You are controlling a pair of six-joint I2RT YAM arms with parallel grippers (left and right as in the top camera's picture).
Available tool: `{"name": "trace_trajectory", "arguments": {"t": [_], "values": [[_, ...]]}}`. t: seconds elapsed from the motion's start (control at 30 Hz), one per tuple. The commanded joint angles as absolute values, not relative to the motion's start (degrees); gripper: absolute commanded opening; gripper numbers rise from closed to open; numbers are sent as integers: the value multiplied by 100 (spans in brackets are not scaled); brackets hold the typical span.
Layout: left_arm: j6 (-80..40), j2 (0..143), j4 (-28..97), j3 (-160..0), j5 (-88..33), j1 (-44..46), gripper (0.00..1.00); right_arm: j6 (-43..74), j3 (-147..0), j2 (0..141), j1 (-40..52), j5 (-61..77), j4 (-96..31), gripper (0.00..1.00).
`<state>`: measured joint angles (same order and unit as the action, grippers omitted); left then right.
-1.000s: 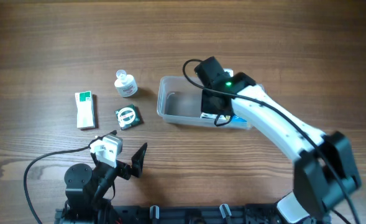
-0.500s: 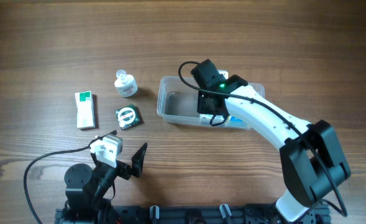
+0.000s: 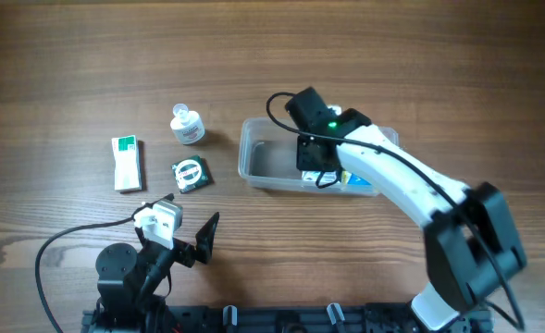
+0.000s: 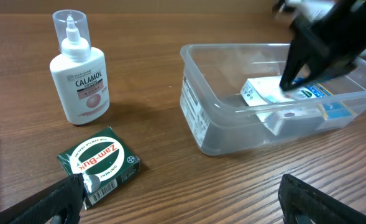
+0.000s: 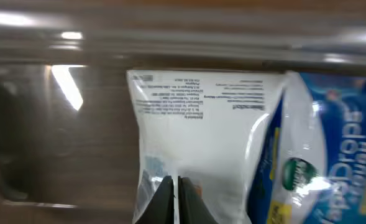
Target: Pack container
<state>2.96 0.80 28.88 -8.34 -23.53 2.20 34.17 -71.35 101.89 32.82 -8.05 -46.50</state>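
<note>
The clear plastic container (image 3: 252, 172) stands at mid table; it also shows in the left wrist view (image 4: 198, 118) and the right wrist view (image 5: 170, 37). Inside lie a white printed packet (image 5: 198, 124) and a blue-and-white drops bag (image 5: 332, 143). My right gripper (image 3: 313, 166) reaches down into the container. Its fingers (image 5: 173, 183) are closed and empty over the white packet. From the left wrist view it (image 4: 291, 74) sits over that packet (image 4: 263, 93). My left gripper (image 3: 184, 236) is open and empty, low at the table's front (image 4: 183, 196).
A white Calamol bottle (image 3: 187, 125) (image 4: 80, 81) stands left of the container. A green Zam-Buk box (image 3: 190, 173) (image 4: 99, 165) lies in front of it. A white-and-green box (image 3: 126, 163) lies farther left.
The right arm shifted slightly inside the container, and the container slid a little to the right. The left arm has not moved.
</note>
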Motion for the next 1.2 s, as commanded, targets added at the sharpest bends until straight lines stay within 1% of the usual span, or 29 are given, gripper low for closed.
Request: {"name": "trace_trajectory", "arguments": {"t": [0.0,0.13,0.2,0.4,0.5,0.7,0.87,0.93,1.07,1.17], "values": [[386,27,2869,-819,-2421,250,100,3301,-7126,9437,3260,-1275,-4652,4],[386,27,2869,-819,-2421,250,100,3319,-7035,9513,3260,-1352,-4674,4],[386,27,2869,-819,-2421,250,100,3382,-6801,9738,3260,-1350,-4486,4],[386,27,2869,-819,-2421,250,100,3509,-6471,10934,3216,-1197,-4195,4],[386,27,2869,-819,-2421,250,100,3485,-6471,11244,3072,-996,-4209,4],[386,27,2869,-819,-2421,250,100,3148,-6742,10726,3002,-1004,-4506,4],[386,27,2869,-819,-2421,250,100,2998,-6825,9594,3004,-980,-4628,4],[386,27,2869,-819,-2421,250,100,2995,-6823,9360,3004,-980,-4635,4],[386,27,2869,-819,-2421,250,100,2998,-6702,9430,3004,-679,-4493,4],[386,27,2869,-819,-2421,250,100,2995,-6477,9736,3004,-290,-4167,4]]}}
